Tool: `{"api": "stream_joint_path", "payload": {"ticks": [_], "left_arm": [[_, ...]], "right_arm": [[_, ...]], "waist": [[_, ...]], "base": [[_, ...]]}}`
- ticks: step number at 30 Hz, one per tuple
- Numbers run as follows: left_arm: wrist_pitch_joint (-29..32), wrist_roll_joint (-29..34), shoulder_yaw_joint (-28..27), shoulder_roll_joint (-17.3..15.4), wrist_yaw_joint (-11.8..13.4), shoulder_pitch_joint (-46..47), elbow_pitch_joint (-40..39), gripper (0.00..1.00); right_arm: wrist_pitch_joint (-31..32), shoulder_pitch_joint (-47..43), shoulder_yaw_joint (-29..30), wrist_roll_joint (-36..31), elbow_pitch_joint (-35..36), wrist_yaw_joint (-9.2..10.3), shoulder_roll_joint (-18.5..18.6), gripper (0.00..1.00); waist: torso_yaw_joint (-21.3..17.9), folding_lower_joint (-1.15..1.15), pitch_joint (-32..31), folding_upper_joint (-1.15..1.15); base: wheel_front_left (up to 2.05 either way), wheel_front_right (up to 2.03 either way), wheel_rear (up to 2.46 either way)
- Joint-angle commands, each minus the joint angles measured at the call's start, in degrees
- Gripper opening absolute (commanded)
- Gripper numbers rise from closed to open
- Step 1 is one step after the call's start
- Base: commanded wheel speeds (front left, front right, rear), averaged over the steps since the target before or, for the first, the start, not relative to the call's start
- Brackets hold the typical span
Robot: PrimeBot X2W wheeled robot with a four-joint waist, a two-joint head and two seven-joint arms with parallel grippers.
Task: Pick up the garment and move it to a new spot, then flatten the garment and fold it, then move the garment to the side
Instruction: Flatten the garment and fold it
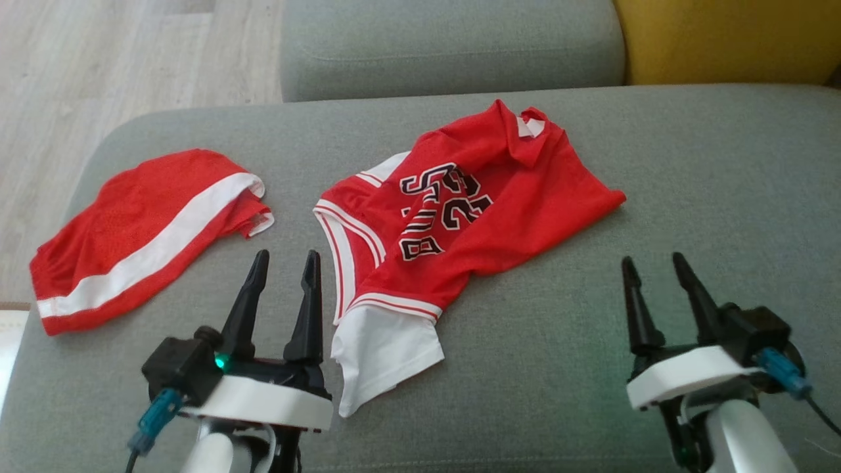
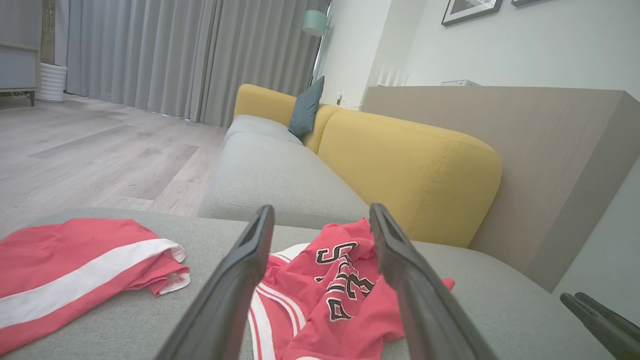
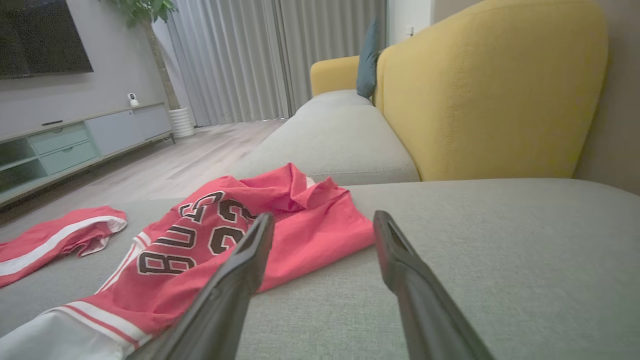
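Evidently little of the work on the red jersey (image 1: 460, 217) is done. It lies crumpled around the middle of the grey seat cushion (image 1: 690, 184), its lettering creased, its top bunched toward the far edge and a white sleeve trailing toward the near edge. It looks neither flattened nor folded.

The left gripper (image 1: 287, 256) hovers by the near edge just beside the jersey's striped armhole, its fingers spread and empty. The right gripper (image 1: 654, 259) is likewise parted and bare, well apart from the cloth on the other side.

Red shorts (image 1: 141, 230) lie doubled over near the left edge, seemingly already dealt with. For the jersey, lifting, moving, smoothing, folding and setting aside all appear still to come.
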State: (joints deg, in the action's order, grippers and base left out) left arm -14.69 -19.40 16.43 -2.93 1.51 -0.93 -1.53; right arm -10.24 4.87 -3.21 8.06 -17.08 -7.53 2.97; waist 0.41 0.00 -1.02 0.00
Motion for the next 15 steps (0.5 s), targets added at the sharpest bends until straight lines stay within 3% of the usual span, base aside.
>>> {"api": "stream_joint_path", "payload": {"ticks": [1, 7, 15], "left_arm": [[-0.3, -0.4, -1.2, 0.1, -0.1, 3.1, -2.0, 1.00], [-0.3, 0.0, -0.6, 0.1, -0.8, 4.5, -1.7, 1.00], [-0.3, 0.0, 0.0, 0.1, -1.7, 6.8, -1.1, 1.00]], "right_arm": [[-0.8, 2.3, -0.1, 0.2, 2.5, 0.04, -0.1, 1.00], [1.3, 6.6, 5.0, 0.2, -0.4, 0.04, -0.1, 1.00], [6.1, 17.8, 13.6, -0.3, -11.9, 0.04, -0.1, 1.00]], "waist": [[-0.1, 0.00, 0.7, 0.00], [1.9, 0.00, 4.2, 0.00], [6.3, 0.00, 9.7, 0.00]], "base": [[0.00, 0.00, 0.00], [0.00, 0.00, 0.00], [0.00, 0.00, 0.00]]}}
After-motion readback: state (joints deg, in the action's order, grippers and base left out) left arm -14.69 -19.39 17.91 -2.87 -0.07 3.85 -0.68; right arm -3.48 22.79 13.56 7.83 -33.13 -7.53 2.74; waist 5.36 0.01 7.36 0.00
